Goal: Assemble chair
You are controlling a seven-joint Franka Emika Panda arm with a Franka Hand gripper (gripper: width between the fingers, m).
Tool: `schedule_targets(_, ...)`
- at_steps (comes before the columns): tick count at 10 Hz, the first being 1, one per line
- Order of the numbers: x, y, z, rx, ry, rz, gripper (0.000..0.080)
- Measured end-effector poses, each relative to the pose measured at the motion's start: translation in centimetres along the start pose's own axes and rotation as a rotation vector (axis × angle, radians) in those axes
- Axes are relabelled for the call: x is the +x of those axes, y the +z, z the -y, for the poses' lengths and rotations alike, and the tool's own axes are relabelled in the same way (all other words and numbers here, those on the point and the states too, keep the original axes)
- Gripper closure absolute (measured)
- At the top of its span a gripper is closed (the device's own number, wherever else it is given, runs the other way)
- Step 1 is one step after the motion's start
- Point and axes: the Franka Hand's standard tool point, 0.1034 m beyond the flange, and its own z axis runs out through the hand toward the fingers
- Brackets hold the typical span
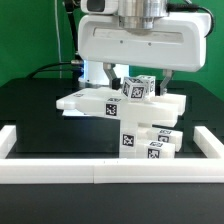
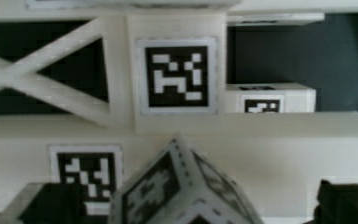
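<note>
Nearest the exterior camera, a long white border rail (image 1: 100, 176) runs across the front of the black counter (image 1: 40, 120), with side rails going back at the exterior view's left (image 1: 12, 140) and right (image 1: 212, 140). Just behind the front rail, right of centre, chunky white chair pieces are bunched: two low tagged blocks (image 1: 158, 150) side by side at the front, a tagged upright block (image 1: 129, 135) just left of them. On top of or just behind these lies a flat white slab (image 1: 105, 103), reaching to the exterior view's left, with another white piece (image 1: 165, 108) at its right end; cannot tell how they join. A small tagged cube (image 1: 135, 88) sits flat on the slab. Directly over the cube hangs the gripper (image 1: 137, 82), fingers spread wide on either side of it, pads apart from its faces, so nothing is pinched. Big white arm housing (image 1: 135, 40) above it, green wall (image 1: 30, 35) behind.

Wrist view: dark fingertips (image 2: 51, 203) at the two lower corners, the cube (image 2: 179, 190) between them, clear gaps either side. Beyond it the slab face (image 2: 247, 140) with a tag (image 2: 83, 172), then a tagged upright post (image 2: 176, 75), diagonal cross braces (image 2: 43, 80) beside it, and a small tagged block (image 2: 265, 98) farther off. Wrist picture is a little blurry, tag patterns still readable.
</note>
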Motion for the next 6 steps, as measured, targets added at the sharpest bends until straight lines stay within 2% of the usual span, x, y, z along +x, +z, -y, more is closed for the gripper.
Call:
schedule_targets(4, 0.08, 0.00, -0.19, -0.002, -0.247, 0.000, 0.0150)
schedule_targets(6, 0.15, 0.00, -0.44, -0.013, -0.407, 0.000, 0.0150)
